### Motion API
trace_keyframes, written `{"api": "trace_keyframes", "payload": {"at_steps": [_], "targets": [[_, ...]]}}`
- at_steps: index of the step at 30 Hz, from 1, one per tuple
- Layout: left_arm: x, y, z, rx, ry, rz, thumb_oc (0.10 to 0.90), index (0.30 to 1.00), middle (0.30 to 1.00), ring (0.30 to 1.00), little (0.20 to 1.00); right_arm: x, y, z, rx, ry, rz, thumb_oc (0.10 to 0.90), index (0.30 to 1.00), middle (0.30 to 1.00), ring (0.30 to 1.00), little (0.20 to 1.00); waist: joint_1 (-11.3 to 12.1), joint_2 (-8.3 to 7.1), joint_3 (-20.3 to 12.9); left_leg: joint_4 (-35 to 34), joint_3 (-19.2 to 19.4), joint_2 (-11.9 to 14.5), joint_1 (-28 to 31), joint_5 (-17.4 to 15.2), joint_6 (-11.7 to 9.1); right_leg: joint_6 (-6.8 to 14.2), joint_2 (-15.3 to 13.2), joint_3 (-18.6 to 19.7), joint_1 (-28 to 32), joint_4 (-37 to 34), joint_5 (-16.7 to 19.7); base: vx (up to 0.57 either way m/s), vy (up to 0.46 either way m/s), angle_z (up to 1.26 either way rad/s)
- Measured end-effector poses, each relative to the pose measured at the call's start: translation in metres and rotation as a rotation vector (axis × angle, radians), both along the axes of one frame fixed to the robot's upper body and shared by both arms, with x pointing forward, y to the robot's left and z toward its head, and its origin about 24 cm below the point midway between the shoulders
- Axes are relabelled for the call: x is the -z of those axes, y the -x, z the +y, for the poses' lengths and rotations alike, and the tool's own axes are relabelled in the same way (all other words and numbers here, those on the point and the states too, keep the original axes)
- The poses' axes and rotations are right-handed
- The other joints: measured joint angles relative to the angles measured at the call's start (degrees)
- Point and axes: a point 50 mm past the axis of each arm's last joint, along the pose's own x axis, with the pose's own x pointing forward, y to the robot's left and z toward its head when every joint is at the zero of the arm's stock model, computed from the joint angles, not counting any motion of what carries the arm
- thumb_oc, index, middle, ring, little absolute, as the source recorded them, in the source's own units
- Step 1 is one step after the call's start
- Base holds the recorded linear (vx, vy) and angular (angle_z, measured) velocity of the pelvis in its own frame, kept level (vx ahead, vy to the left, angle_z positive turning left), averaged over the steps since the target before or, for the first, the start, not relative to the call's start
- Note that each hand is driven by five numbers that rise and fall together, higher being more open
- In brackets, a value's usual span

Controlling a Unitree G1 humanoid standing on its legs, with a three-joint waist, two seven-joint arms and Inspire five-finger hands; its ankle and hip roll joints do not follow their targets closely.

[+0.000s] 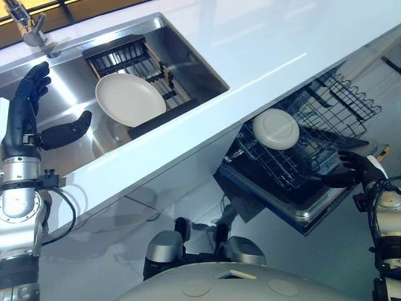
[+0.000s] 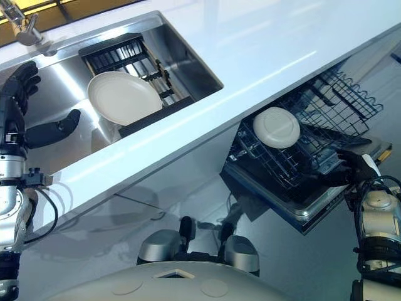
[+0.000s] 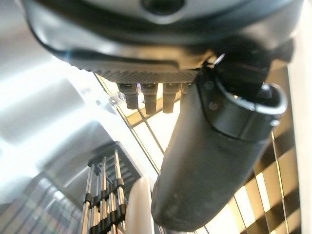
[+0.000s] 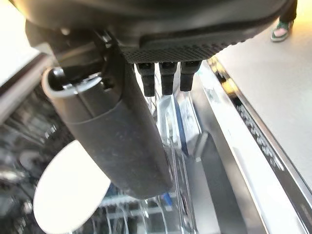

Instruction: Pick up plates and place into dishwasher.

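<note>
Right wrist view blurred by right hand [image 1: 351,170] with fingers relaxed, cream plate [image 1: 130,99] propped in sink [image 1: 194,66], left hand [image 1: 37,122] spread beside it.

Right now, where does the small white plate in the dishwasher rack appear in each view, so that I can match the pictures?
Left eye view: small white plate right of centre, in the dishwasher rack.
Right eye view: same place.
Right wrist view: pale oval past the right robot hand.
Left wrist view: faces the sink instead.
Shared landmark: the rack's dark wires.
</note>
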Motion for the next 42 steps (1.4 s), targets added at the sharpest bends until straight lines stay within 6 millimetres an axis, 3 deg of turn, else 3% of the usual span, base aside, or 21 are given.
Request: {"api": "trace_keyframes", "payload": {"at_steps": [5,8,13,18,20,25,29,35,42], "targets": [[0.002,-0.001,-0.003,-0.001,-0.067,0.024,0.8,0.9,0.9,0.9,0.9,0.0,0.0,0.012,-0.027,0.009,-0.098,0.8,0.9,0.9,0.9,0.9,-1.8,0.19,-4.7,-0.2,1.3,-0.1,0.4,-0.6,0.3,0.2,-0.1,1.0,-0.2,-0.2,-0.1,-0.11,0.037,-0.13],[0.004,0.001,-0.003,-0.024,-0.104,0.036,0.8,0.9,0.9,0.9,0.9,0.0,0.005,0.021,-0.064,-0.039,-0.15,0.8,0.9,0.9,0.9,0.9,-2.8,1.29,-7.8,-0.5,2.0,-0.1,0.2,-1.1,0.4,0.6,-0.2,1.2,-0.7,-0.2,-0.4,-0.08,0.06,-0.13],[0.018,0.006,-0.004,-0.072,-0.191,0.083,0.8,0.9,0.9,0.9,0.9,0.016,0.016,0.049,-0.193,-0.394,-0.183,0.8,0.9,0.9,0.9,0.9,-5.5,3.85,-11.2,-0.5,2.3,-0.1,-0.3,-1.4,0.3,0.5,-0.2,1.4,-1.1,-0.8,-0.3,-0.07,0.075,-0.04],[0.037,0.007,-0.004,-0.091,-0.366,0.194,0.8,0.9,0.9,0.9,0.9,0.045,0.036,0.081,-0.389,-0.659,-0.02,0.8,0.9,0.9,0.9,0.9,-6.6,6.53,-14.5,-0.5,3.5,0.1,-1.4,-1.8,0.2,0.6,-0.2,2.5,-2.7,-1.0,-0.4,-0.03,0.073,-0.13],[0.042,0.006,-0.002,-0.082,-0.456,0.247,0.8,0.9,0.9,0.9,0.9,0.047,0.038,0.084,-0.416,-0.682,-0.017,0.8,0.9,0.9,0.9,0.9,-7.4,6.86,-15.0,-0.5,3.6,0.1,-1.4,-1.8,0.4,0.6,-0.2,2.6,-2.7,-1.0,-0.4,-0.03,0.056,-0.02],[0.041,0.0,0.005,0.045,-0.89,0.437,0.8,0.9,0.9,0.9,0.9,0.061,0.046,0.104,-0.539,-0.76,0.106,0.8,0.9,0.9,0.9,0.9,-8.1,6.14,-16.1,-0.5,4.5,0.6,-1.4,-2.0,0.1,0.6,0.0,2.4,-3.1,-0.9,-0.4,-0.03,0.055,-0.09],[0.04,0.001,0.008,0.14,-1.116,0.553,0.8,0.9,0.9,0.9,0.9,0.075,0.059,0.116,-0.564,-0.797,0.195,0.8,0.9,0.9,0.9,0.9,-9.0,6.88,-15.8,-0.5,4.8,0.4,-1.4,-2.2,0.2,0.6,-0.2,2.4,-3.3,-0.9,-0.4,-0.03,0.051,-0.04],[0.039,0.004,0.014,0.13,-1.195,0.596,0.8,0.9,0.9,0.9,0.9,0.086,0.066,0.116,-0.535,-0.761,0.253,0.8,0.9,0.9,0.9,0.9,-9.4,7.92,-16.0,-0.5,5.2,0.5,-2.2,-2.0,0.5,0.5,-0.2,2.4,-4.2,-1.0,-0.3,-0.02,0.01,-0.03],[0.041,0.022,0.02,0.039,-1.2,0.538,0.8,0.9,0.9,0.9,0.9,0.096,0.074,0.115,-0.509,-0.706,0.284,0.8,0.9,0.9,0.9,0.9,-8.7,8.04,-16.0,-0.5,5.0,0.6,-2.4,-2.2,0.3,0.6,-0.1,1.9,-3.9,-1.9,-0.3,0.0,0.002,0.02]]}}
